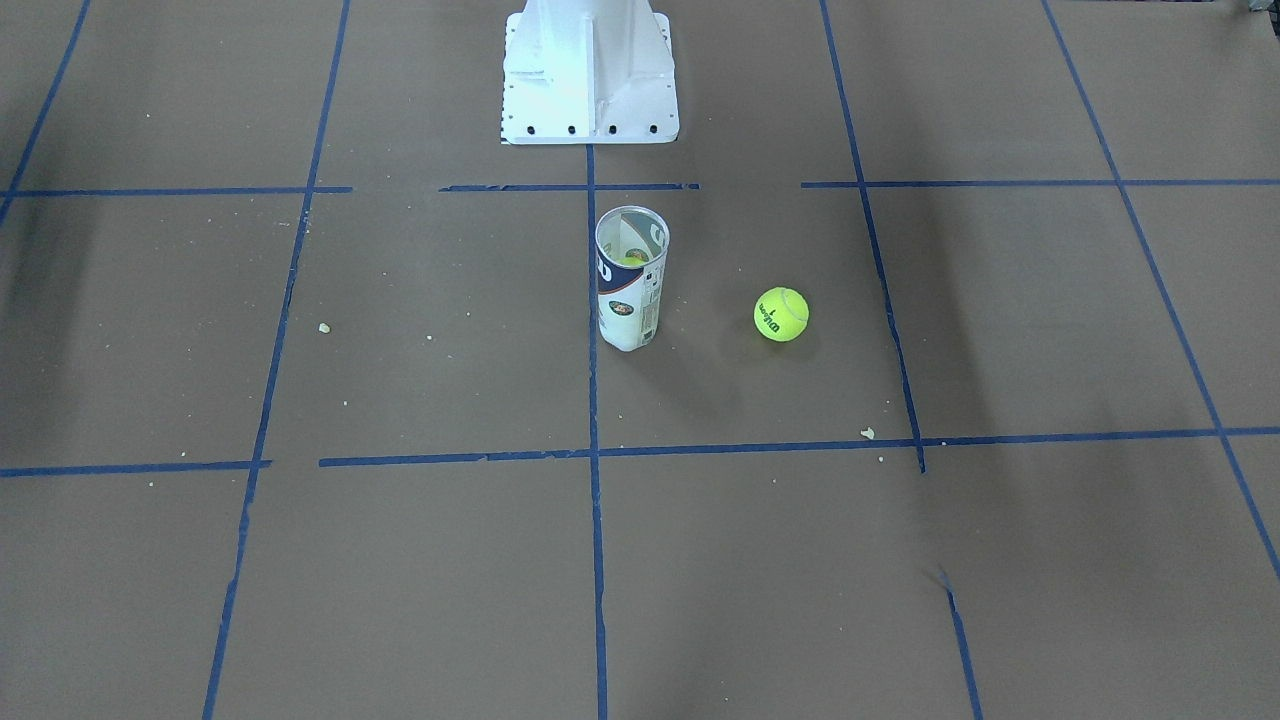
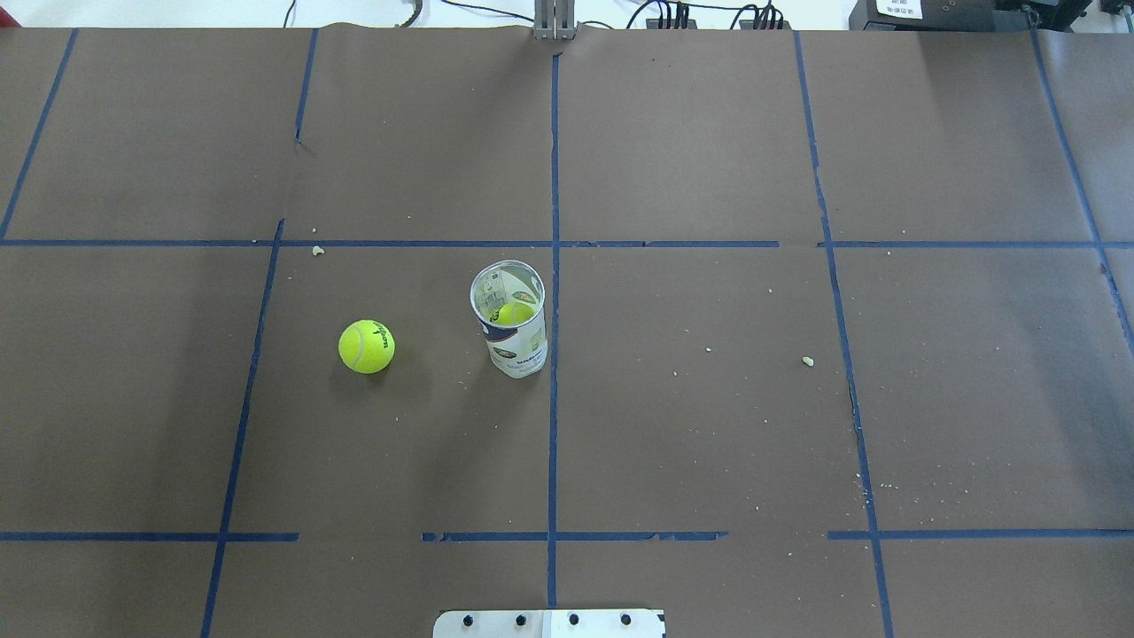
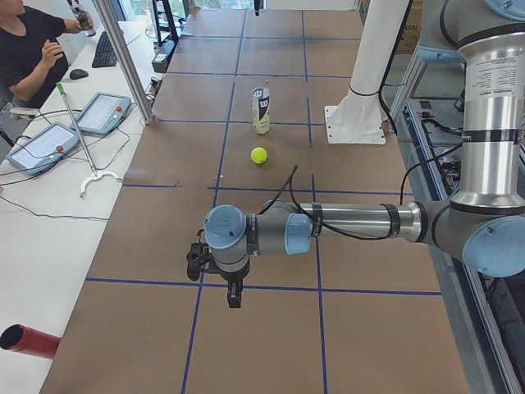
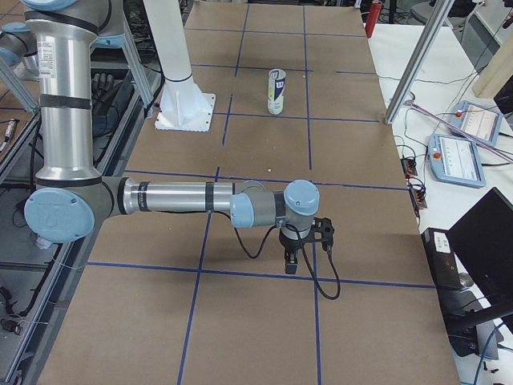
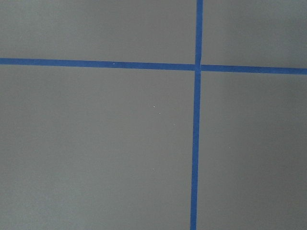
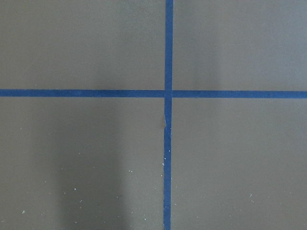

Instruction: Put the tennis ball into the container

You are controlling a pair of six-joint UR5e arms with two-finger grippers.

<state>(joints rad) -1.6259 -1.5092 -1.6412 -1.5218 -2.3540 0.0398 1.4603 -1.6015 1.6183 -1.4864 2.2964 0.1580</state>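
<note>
The left end effector (image 3: 234, 295) is hanging over the table (image 2: 709, 425), far from the container (image 2: 516, 341); its fingers are wide apart. The tennis ball (image 2: 366, 346) is sitting left of the container, near but not touching. The container is standing up, holding another ball (image 2: 515, 313). The right end effector (image 4: 291, 263) is hanging far from the container too; whether it is open is unclear.

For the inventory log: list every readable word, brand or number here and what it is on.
"Wilson", in black, on the loose tennis ball.
"W", white on a dark band, on the container.
Small print on the container's label: too small to read.
</note>
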